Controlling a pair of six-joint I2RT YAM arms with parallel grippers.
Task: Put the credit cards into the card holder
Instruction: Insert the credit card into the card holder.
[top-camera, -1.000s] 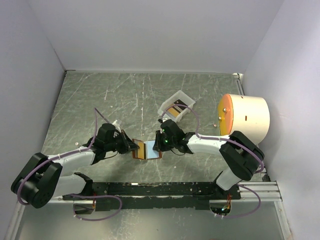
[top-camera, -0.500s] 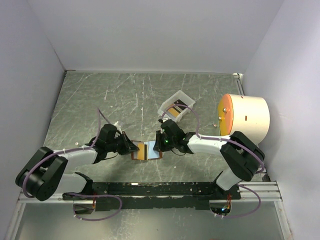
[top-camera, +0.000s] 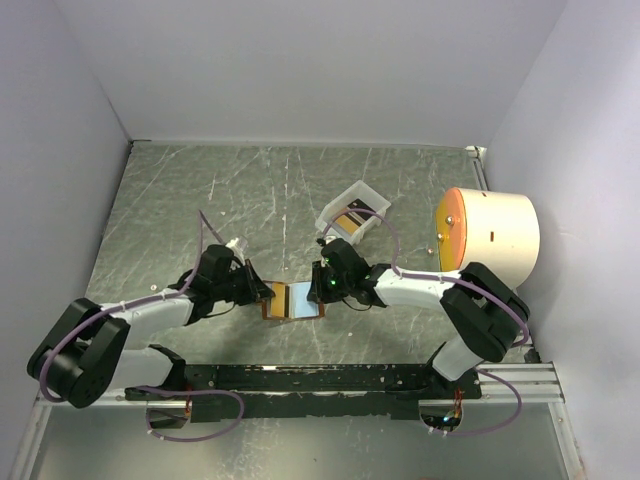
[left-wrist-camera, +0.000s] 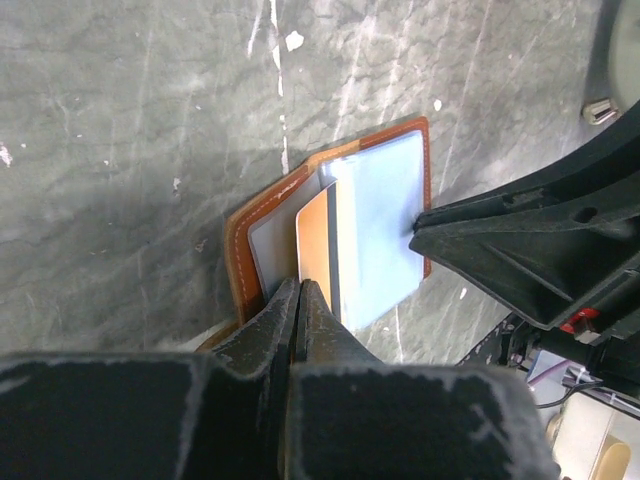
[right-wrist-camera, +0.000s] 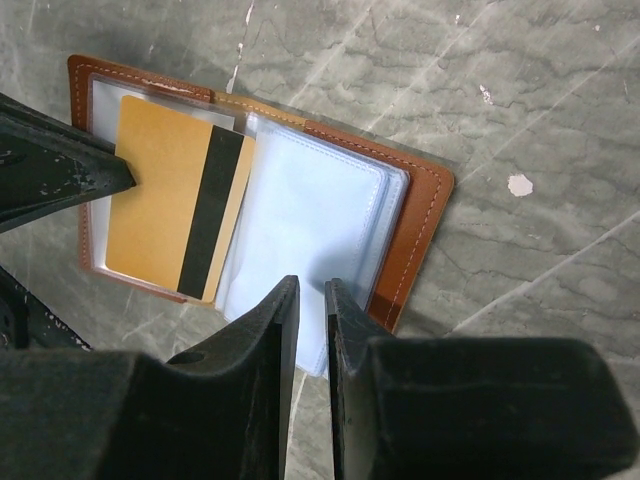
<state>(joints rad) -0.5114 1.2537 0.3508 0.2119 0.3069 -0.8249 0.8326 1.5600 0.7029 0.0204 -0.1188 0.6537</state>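
Holder lies opened flat on the table, at the near centre, directly between the two grippers. Its brown stitched cover faces down and its clear pockets face up.

Left gripper: jaws pressed together with no visible gap, clamped on the left edge of one card. This card is orange with a black stripe across its right side. It is tilted over the left half of the holder, its left edge held up off the left pocket. Its striped end reaches the centre fold and overlaps the edge of the bluish right pocket stack. Whether any part of the card has entered a pocket cannot be determined.

Right gripper: jaws nearly together, with a narrow slot between them. The fingertips rest at the outer edge of the right pocket stack, on the side opposite the left gripper. The left wrist view shows the tip touching that edge. Whether a pocket leaf is pinched in the slot cannot be determined.

Tray: white, placed farther back and to the right, well apart from the holder. A second card lies inside it.

Drum: white with an orange face, located at the right edge of the table.
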